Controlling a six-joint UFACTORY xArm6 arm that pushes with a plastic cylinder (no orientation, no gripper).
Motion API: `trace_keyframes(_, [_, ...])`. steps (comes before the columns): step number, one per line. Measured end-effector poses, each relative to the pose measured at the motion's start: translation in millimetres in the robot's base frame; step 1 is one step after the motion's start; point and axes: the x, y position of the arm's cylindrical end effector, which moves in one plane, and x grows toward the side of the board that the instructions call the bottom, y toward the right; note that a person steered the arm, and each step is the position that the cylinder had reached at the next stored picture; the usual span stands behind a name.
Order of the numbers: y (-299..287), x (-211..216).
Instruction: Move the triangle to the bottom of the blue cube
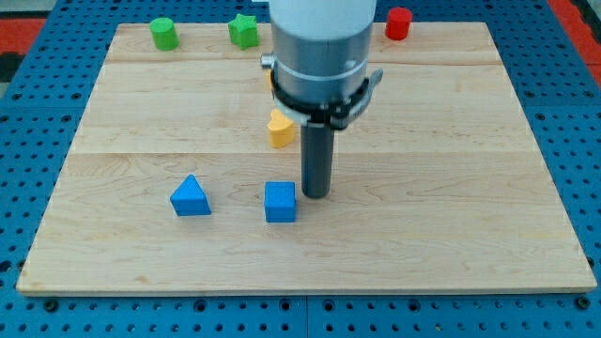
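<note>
Wooden table (pixel 451 141) fills most of the frame, set on a blue pegboard. The arm's end effector is a plain dark rod with no jaws, so nothing to spread or pinch; its tip (pixel 316 195) sits on the table at centre frame, just right of the blue cube (pixel 280 202), near-touching or touching, cannot tell which. The blue triangle (pixel 191 196) lies lower left of centre, well to the left of the tip, with the cube between them. Judgement: the tip must get round the cube to the triangle's left side, then push it rightward and down-frame to land below the cube. Count: one blue cube, one blue triangle, two yellow blocks (pixel 280 129) (one heart-like, one mostly hidden behind the arm), one green cylinder (pixel 164 34), one green star-like block (pixel 243 31), one red cylinder (pixel 398 23), the last three along the top edge.
</note>
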Motion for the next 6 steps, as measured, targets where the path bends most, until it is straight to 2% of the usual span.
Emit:
trace_keyframes(1, [-31.0, -12.7])
trace_keyframes(2, [-98.6, -11.3])
trace_keyframes(4, [-170.0, 4.8])
trace_keyframes(6, [-162.2, 47.7])
